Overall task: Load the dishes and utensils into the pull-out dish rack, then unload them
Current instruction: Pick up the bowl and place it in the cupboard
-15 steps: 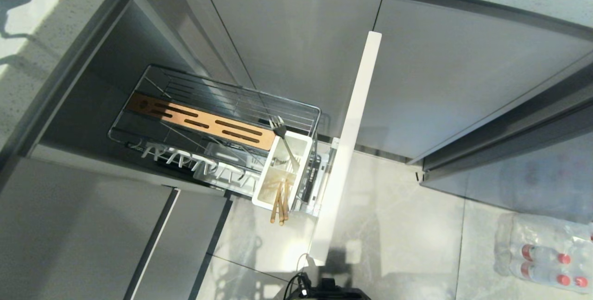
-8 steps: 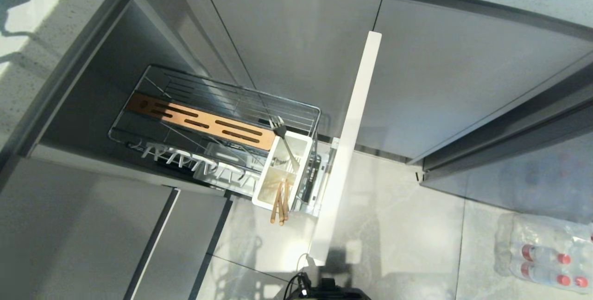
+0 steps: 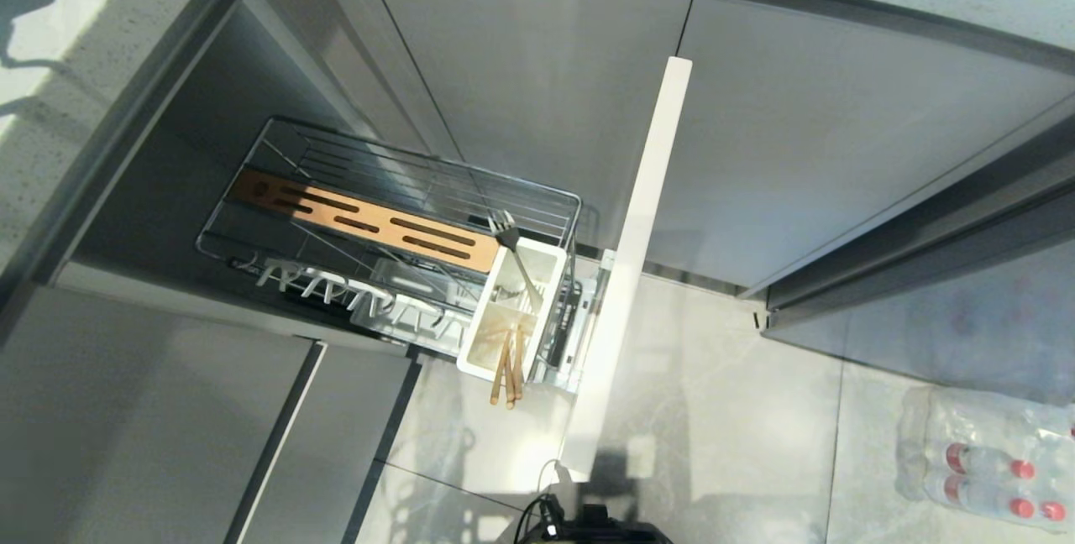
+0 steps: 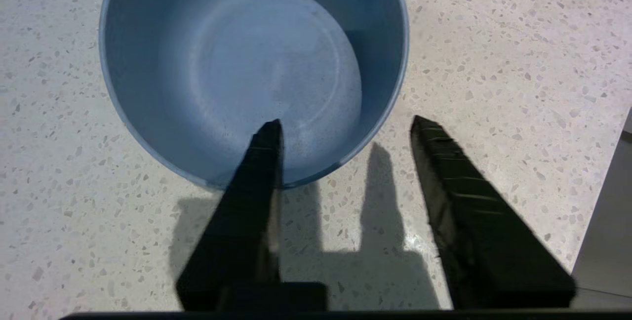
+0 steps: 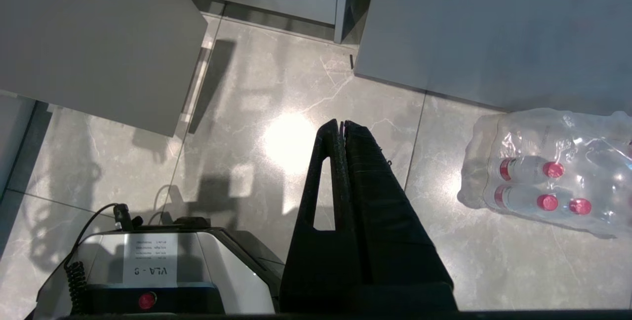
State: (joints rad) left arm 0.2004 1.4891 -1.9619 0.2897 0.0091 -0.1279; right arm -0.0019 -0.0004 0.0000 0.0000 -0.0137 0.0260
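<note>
A blue bowl [image 4: 247, 63] stands upright on a speckled countertop [image 4: 493, 63] in the left wrist view. My left gripper [image 4: 344, 120] is open astride the bowl's near rim, with one finger [image 4: 261, 162] over its inside and the other over the counter outside it. The pull-out dish rack [image 3: 437, 159] stands drawn out in the head view. Its white utensil cup [image 3: 479, 351] holds the fork [image 3: 514, 254] and the chopsticks [image 3: 506, 376]. The plate is out of view. My right gripper [image 5: 341, 122] hangs shut over the floor, holding nothing.
The rack's narrow white cabinet front [image 3: 638, 258] juts out over the grey tiled floor. A wrapped pack of water bottles [image 3: 983, 460] lies on the floor at the right. My base [image 5: 148, 265] sits below the right arm. The countertop's edge [image 4: 607, 211] lies close beside the left gripper.
Nothing in the rack has moved. Only the shadow on the countertop at the upper left of the head view has shifted a little.
</note>
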